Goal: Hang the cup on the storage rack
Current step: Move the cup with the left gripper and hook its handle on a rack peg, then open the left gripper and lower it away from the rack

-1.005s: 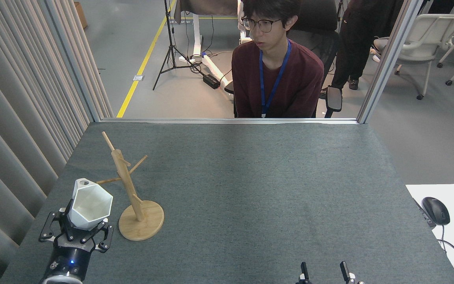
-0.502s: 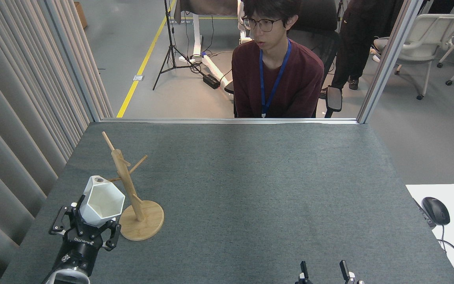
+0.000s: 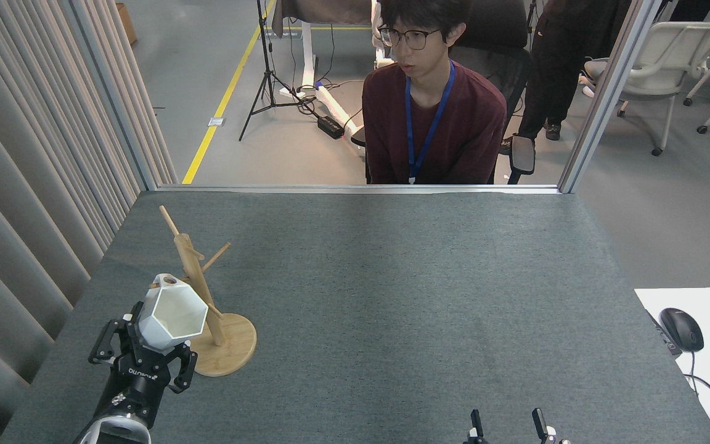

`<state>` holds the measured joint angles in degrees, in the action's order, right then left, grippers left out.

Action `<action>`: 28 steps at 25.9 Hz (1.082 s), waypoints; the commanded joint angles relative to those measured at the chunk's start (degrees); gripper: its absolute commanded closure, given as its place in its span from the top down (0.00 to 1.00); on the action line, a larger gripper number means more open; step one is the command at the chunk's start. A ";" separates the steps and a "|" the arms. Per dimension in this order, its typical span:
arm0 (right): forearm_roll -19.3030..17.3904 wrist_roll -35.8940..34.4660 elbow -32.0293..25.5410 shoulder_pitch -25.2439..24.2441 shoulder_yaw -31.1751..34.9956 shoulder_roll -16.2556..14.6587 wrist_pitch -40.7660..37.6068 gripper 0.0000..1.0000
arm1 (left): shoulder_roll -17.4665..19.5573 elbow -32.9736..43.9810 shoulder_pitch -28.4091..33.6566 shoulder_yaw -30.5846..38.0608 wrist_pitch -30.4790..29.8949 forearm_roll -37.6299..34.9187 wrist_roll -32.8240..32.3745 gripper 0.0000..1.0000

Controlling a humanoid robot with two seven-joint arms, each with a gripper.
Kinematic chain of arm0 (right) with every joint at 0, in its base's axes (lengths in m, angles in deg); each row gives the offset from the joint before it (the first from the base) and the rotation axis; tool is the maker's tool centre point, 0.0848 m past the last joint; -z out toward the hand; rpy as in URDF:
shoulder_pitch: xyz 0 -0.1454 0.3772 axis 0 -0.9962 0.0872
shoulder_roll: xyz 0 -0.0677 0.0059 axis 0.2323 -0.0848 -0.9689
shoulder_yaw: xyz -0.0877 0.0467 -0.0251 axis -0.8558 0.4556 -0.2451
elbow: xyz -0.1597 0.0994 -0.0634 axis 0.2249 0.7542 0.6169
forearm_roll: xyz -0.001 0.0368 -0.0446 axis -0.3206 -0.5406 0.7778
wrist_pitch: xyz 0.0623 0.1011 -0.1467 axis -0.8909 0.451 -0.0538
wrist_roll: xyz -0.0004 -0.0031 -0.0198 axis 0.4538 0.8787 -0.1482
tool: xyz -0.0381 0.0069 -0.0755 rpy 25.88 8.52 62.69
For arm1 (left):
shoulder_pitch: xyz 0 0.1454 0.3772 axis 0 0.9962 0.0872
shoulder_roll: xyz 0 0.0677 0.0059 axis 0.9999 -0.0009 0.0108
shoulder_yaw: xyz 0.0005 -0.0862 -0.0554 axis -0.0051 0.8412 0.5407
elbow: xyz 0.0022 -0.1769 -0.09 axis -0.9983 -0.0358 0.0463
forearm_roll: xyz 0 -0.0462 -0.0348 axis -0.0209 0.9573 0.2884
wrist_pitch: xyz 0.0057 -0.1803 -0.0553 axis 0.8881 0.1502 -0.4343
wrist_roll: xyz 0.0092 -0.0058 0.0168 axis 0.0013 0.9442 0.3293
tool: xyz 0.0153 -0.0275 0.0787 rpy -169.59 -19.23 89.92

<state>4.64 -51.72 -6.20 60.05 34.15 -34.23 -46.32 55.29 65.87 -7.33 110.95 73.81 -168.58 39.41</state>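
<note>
The white faceted cup [image 3: 172,313] is held off the table, its hexagonal mouth facing the camera and its tab with the round hole at the top. My left gripper [image 3: 145,351] is shut on the cup's lower body. The cup overlaps the left side of the storage rack [image 3: 198,287], a bamboo mug tree with a round disc base and thin angled pegs. The tab sits at the tip of the rack's left peg; whether the peg is through the hole cannot be told. Only the two fingertips of my right gripper [image 3: 505,423] show at the bottom edge, standing apart with nothing between them.
A person in a dark red top sits behind the table's far edge [image 3: 355,189]. A curtain [image 3: 34,185] runs along the left side. A white desk with a mouse [image 3: 681,328] stands to the right.
My left gripper has carried the cup to the right and slightly away from me, from beside the rack to overlapping its left peg. The right gripper has not moved.
</note>
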 commanded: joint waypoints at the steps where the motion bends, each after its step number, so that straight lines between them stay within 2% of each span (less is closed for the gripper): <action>1: -0.01 -0.05 0.01 0.00 -0.03 -0.03 0.01 0.99 | 0.12 -0.21 -0.05 0.03 0.76 -0.12 -0.02 0.99; 8: -0.01 -0.05 0.01 0.00 -0.03 -0.20 -0.17 0.99 | 0.38 1.46 1.01 -0.06 0.32 -0.03 0.51 0.99; 13: -0.01 -0.05 0.01 0.00 0.06 -0.20 -0.34 0.99 | 1.00 5.15 7.86 -0.14 -1.17 2.08 0.60 0.99; 18: -0.01 -0.66 -0.08 -0.18 0.06 -0.12 -0.34 0.99 | 3.55 8.75 17.79 -3.13 -6.18 18.60 1.04 0.99; 21: -0.01 -0.66 -0.78 -0.79 0.06 -0.03 -0.61 0.99 | 4.95 11.83 21.13 -3.04 -15.58 35.64 0.24 0.99; 23: -0.01 -0.66 -0.96 -0.97 0.06 -0.20 -0.61 0.99 | 6.09 12.79 23.16 -2.96 -19.37 45.67 -0.46 0.99; 24: -0.01 -0.66 -0.96 -1.06 0.24 -0.29 -0.61 0.99 | 6.45 12.97 23.95 -3.22 -19.63 48.84 -1.07 0.99; 28: -0.01 -0.49 -2.01 -1.41 0.68 -1.43 -0.43 0.99 | 6.53 12.97 24.47 -4.01 -17.78 53.76 -0.81 0.99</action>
<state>4.64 -52.57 -7.43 58.95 34.63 -34.85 -46.90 61.52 78.50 16.33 107.37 55.73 -120.35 38.74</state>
